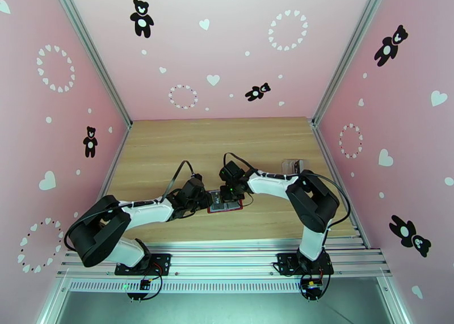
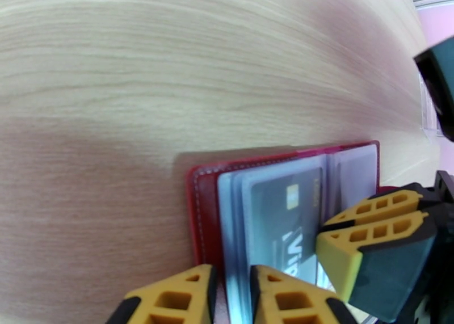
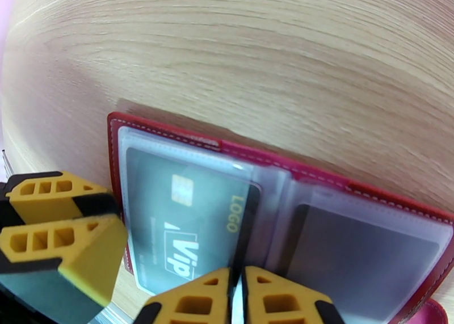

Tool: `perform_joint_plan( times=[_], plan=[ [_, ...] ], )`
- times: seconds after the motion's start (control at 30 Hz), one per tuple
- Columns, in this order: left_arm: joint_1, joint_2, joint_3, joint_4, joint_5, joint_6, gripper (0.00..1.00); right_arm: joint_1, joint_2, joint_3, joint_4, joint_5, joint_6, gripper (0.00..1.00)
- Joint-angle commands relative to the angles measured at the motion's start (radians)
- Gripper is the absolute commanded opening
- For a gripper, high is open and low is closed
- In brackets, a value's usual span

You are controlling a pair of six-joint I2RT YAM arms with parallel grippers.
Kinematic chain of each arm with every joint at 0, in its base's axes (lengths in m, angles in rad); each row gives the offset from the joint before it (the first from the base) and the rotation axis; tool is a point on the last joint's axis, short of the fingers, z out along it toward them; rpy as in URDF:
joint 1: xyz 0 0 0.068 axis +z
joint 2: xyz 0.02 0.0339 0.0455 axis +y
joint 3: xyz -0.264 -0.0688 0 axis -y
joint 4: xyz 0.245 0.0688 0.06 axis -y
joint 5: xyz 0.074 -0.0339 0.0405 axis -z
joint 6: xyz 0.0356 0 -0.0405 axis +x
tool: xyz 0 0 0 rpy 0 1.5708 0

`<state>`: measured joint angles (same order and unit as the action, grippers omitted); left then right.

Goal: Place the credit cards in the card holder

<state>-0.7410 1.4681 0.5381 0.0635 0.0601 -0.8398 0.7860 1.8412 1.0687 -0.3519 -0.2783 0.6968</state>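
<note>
Inside card holder point(image 3: 170, 131), credit card point(image 3: 187, 217) print partly hidden.

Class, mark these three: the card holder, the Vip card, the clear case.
card holder point(image 3: 170, 131): right wrist view, red top border.
Vip card point(image 3: 153, 206): right wrist view, dark face beside chip.
clear case point(image 1: 293, 165): top external view, its middle.

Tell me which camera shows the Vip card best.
Right wrist: the Vip card lies face-on in the open card holder, chip and print readable. Left wrist shows it foreshortened, partly cut off. Top external shows a tiny dark patch.
</note>
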Motion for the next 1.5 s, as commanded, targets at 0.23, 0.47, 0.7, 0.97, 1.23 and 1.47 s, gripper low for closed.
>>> perform_joint_plan(
  times=[0.23, 0.47, 0.7, 0.97, 1.23, 1.47],
  plan=[
    [0.005, -0.058, -0.018, 0.026, 0.076, -0.004, 0.3, 0.007, 0.051, -0.011, -0.012, 0.022, -0.009, 0.13],
    [0.002, -0.013, -0.012, 0.061, 0.095, -0.008, 0.3, 0.007, 0.059, -0.011, -0.01, 0.021, -0.01, 0.12],
    [0.002, -0.01, -0.003, 0.019, 0.053, -0.005, 0.29, 0.007, 0.058, -0.01, -0.014, 0.019, -0.011, 0.12],
    [0.0, -0.01, -0.004, 0.019, 0.066, -0.004, 0.29, 0.008, 0.053, -0.007, -0.016, 0.014, -0.014, 0.12],
    [-0.004, 0.014, 0.013, 0.021, 0.074, 0.001, 0.28, 0.007, 0.053, -0.001, -0.022, 0.013, -0.017, 0.12],
    [-0.004, 0.017, 0.015, 0.021, 0.073, 0.0, 0.28, 0.007, 0.057, 0.0, -0.024, 0.011, -0.022, 0.11]
  ],
)
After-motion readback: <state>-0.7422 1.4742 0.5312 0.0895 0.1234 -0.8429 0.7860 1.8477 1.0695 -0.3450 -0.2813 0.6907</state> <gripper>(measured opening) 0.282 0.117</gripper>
